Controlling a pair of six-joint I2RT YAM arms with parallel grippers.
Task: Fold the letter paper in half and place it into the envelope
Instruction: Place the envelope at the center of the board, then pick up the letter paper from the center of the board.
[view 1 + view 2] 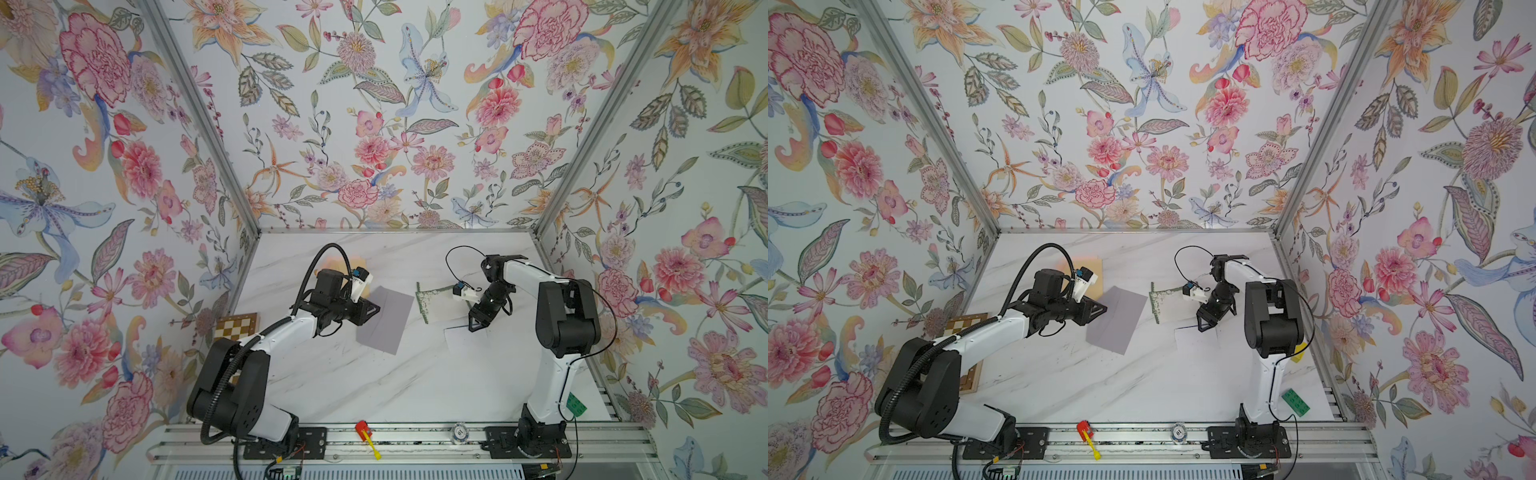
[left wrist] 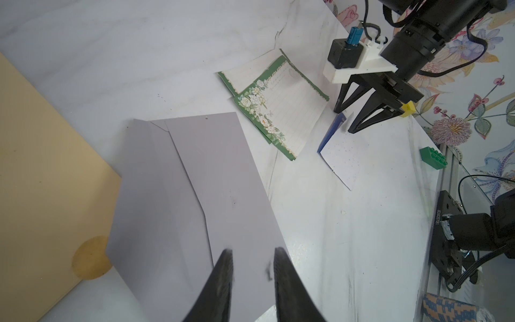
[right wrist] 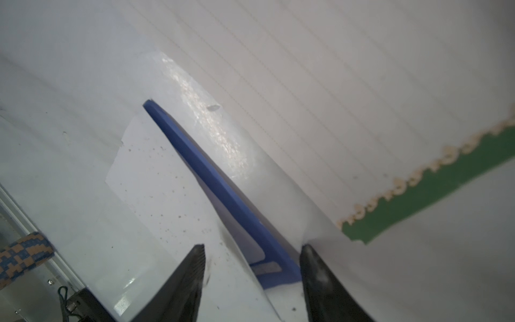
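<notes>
If you close the right pincer (image 3: pixel 253 246) where it stands, you risk catching the wrong sheet. Its fingers are spread to either side of the raised blue edge (image 3: pixel 223 189) of a white dotted sheet (image 2: pixel 345 156), pinching nothing. The letter paper (image 2: pixel 287 111), lined and green-bordered, lies flat just beside that pincer, between it and the left pincer (image 2: pixel 252 251). Dragging the white sheet could also nudge the letter askew.

The left pincer's fingers stand a narrow gap apart, empty, tips over the grey envelope (image 2: pixel 223 172). You cannot tell whether they touch it. If they do not, the envelope may slide when the letter is pushed in.

In the left wrist view the letter shows two offset layers. Whether that is one sheet folded unevenly or two sheets is unclear, and an uneven fold could snag at the envelope's mouth. A bent seam runs along the envelope, but you cannot tell whether the flap lies open or shut. In both top views the right arm covers the letter's right part, and the left pincer hides one end of the envelope.
</notes>
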